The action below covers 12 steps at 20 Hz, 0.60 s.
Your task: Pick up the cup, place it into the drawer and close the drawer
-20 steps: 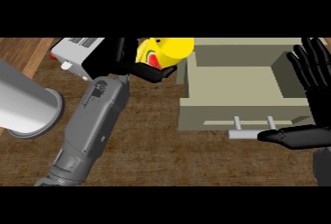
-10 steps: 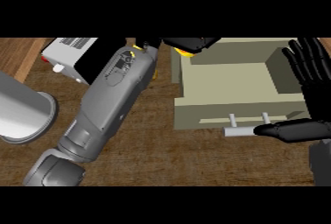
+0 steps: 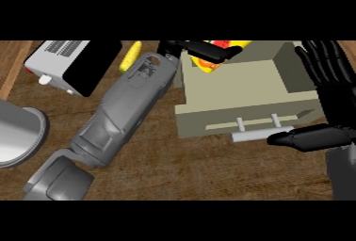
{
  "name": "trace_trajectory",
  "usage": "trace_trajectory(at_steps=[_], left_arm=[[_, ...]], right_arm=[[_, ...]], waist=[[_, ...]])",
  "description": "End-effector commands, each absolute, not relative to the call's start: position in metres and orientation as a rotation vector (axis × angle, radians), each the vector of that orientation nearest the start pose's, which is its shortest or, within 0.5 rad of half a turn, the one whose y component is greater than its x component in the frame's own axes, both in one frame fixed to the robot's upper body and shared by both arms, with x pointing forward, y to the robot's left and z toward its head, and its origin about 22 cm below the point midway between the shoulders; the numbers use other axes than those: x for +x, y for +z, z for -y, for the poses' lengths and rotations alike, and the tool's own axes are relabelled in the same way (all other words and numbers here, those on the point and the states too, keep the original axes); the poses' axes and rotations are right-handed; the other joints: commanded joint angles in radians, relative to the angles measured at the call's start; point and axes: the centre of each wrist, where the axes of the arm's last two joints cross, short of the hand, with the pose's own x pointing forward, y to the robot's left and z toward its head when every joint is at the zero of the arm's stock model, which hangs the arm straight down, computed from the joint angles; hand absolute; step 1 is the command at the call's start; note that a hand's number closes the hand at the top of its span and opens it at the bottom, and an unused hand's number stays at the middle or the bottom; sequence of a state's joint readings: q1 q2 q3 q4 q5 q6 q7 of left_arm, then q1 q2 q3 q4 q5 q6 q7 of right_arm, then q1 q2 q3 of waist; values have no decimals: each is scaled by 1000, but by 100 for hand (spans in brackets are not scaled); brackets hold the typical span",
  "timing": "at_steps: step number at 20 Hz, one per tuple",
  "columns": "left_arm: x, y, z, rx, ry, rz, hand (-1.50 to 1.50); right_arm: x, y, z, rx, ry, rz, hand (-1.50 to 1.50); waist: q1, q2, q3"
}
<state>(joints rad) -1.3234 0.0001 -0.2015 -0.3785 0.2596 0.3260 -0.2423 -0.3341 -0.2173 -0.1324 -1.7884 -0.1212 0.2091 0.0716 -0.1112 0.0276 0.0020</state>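
**A:** Start closest to us. What is the right hand point(image 3: 327, 101) doing?

**B:** It shows at the view's right edge, resting. The fingers are straight and spread, pointing up beside the drawer's right wall, and the thumb lies out towards the pale handle point(image 3: 259, 132) on the drawer front. It grips nothing.

**A:** And the drawer point(image 3: 240, 96) itself?

**B:** Open, the beige box pulled out over the wooden counter point(image 3: 195, 164), front panel and handle facing us. Its floor looks bare in the near part.

**A:** Then the left arm?

**B:** The grey forearm runs diagonally from lower left up to the drawer's far left corner. The left hand point(image 3: 201, 49) sits at the end, its black fingers curled round the cup point(image 3: 219, 56); only yellow and red patches show between them.

**A:** So where does the cup lie for the coming move?

**B:** In the left hand, above the far left part of the drawer's inside, just within the left wall. How high it hangs I cannot tell from this steep view. I cannot make out its long axis either, since the fingers hide most of it. My guess: lowering and letting go is next, and the right hand, nearest the handle, suits the closing push.

**A:** Anything else farther out?

**B:** A toaster point(image 3: 69, 66) at far left, a corn cob point(image 3: 132, 56) beside the forearm, and a grey pot point(image 3: 17, 134) at the left edge.
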Motion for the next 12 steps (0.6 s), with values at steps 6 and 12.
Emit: trace_trajectory(at_steps=[6, 12], left_arm=[[444, 144, -28, 31, -507, 1706, 150], [437, 111, -42, -69, -359, 1757, -150]], right_arm=[[298, 158, 239, 144, 371, 2039, -150], [298, 159, 227, 305, 447, 2032, -150]], waist=[[-81, 17, 1], [-94, 24, -1]])
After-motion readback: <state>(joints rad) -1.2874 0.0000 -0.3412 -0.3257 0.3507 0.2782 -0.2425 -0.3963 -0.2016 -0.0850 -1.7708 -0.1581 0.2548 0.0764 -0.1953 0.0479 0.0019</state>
